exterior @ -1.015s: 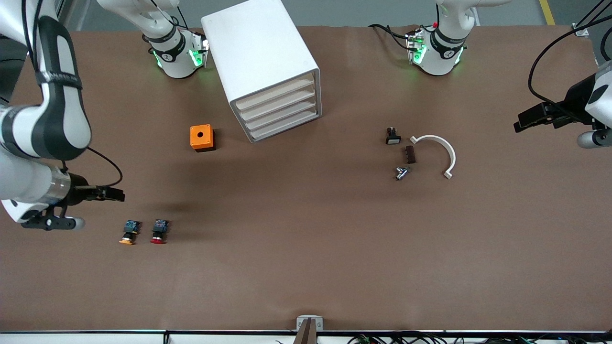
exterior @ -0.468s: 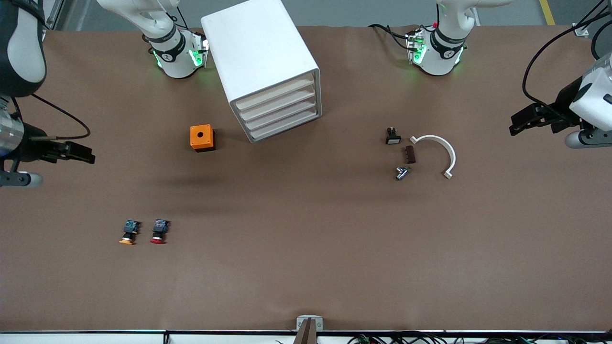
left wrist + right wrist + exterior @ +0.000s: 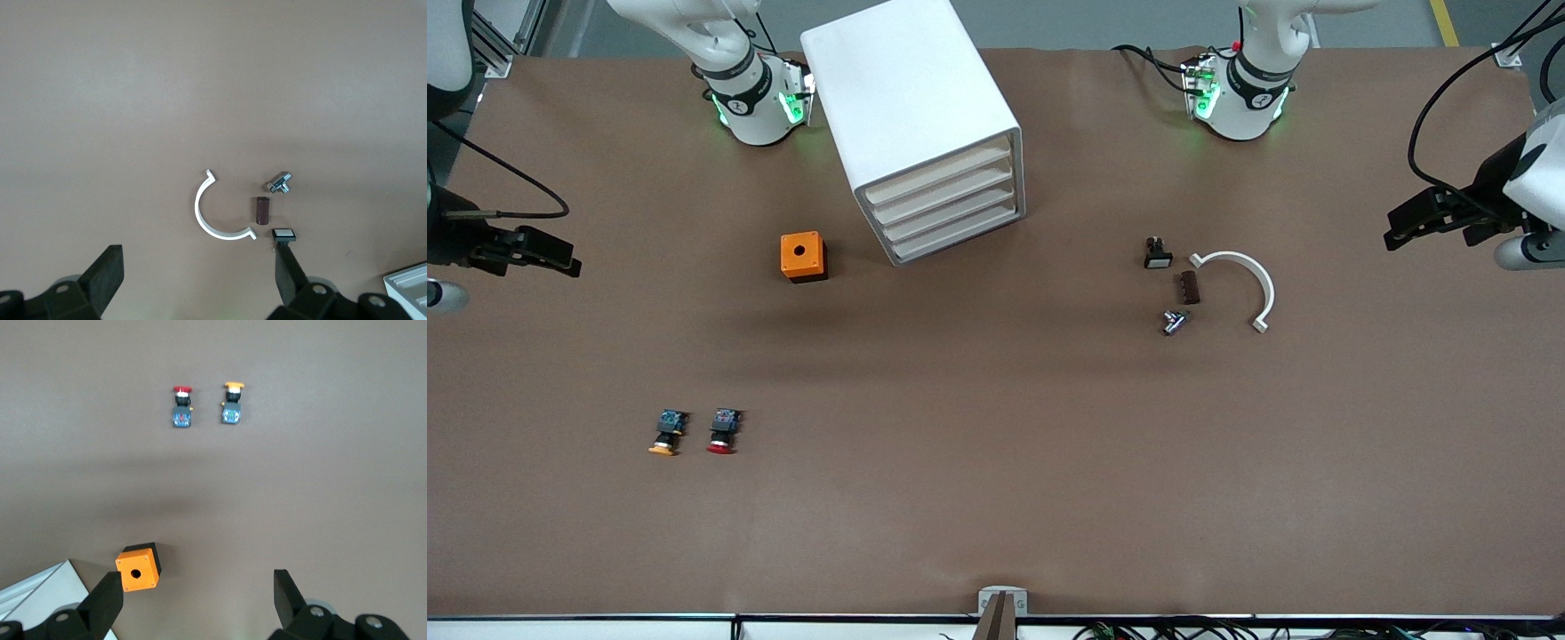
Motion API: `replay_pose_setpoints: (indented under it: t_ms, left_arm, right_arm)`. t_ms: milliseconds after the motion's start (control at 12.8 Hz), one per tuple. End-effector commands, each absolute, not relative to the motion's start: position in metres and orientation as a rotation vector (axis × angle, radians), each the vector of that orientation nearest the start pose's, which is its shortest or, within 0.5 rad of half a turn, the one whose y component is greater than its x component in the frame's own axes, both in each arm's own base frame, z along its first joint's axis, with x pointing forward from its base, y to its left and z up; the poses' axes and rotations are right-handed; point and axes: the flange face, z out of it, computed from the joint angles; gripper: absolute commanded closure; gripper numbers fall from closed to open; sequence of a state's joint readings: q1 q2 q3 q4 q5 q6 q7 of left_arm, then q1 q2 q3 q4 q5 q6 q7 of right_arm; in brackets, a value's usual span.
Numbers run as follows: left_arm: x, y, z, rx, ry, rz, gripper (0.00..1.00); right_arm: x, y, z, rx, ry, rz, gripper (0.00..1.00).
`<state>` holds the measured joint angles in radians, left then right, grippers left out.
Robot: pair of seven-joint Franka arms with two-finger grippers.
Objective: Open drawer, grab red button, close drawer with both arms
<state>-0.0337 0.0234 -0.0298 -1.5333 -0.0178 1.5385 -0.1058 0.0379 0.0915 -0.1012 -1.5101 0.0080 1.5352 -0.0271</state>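
Note:
The white cabinet [image 3: 907,98] stands near the robots' bases with all its drawers shut; the drawer [image 3: 938,172] is the uppermost one. The red-capped button [image 3: 721,431] lies on the table near the front camera, beside an orange-capped one [image 3: 665,433]. It also shows in the right wrist view [image 3: 181,407]. My right gripper [image 3: 547,252] is open and empty, up in the air over the right arm's end of the table; in its own view [image 3: 197,579] the jaws stand wide. My left gripper [image 3: 1409,220] is open and empty over the left arm's end [image 3: 199,255].
An orange box with a hole [image 3: 803,256] sits beside the cabinet, toward the right arm's end. A white curved clip [image 3: 1249,280], a brown block [image 3: 1190,287], a metal fitting [image 3: 1174,322] and a small black switch [image 3: 1157,253] lie toward the left arm's end.
My right gripper has drawn back from over the table near the two buttons toward its end of the table. My left gripper has shifted only slightly. Nothing on the table has moved.

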Motion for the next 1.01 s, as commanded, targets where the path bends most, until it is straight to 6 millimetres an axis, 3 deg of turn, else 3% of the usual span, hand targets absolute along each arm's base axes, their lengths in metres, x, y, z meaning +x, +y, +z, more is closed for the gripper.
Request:
replay_pose_setpoints:
  t_ms: [0, 156, 468, 702, 937]
  left_arm:
    - [0.553, -0.035, 0.637, -3.14, -0.024, 0.005, 0.0]
    - [0.554, -0.037, 0.64, -3.145, -0.024, -0.007, 0.0]
    - [0.555, -0.037, 0.641, -3.15, -0.024, -0.009, 0.0]
    - [0.555, -0.037, 0.64, -3.148, -0.026, -0.006, 0.0]
    - [0.555, -0.037, 0.641, -3.149, -0.026, -0.011, 0.0]
  right_arm:
    - [0.57, -0.037, 0.635, -3.172, 0.072, 0.104, 0.0]
    - [0.569, -0.04, 0.64, -3.157, 0.077, 0.093, 0.0]
    - [0.561, -0.04, 0.629, -3.131, 0.093, 0.219, 0.0]
    - [0.557, -0.038, 0.637, -3.107, 0.089, 0.184, 0.0]
    - [0.536, -0.039, 0.648, -3.102, 0.127, 0.175, 0.0]
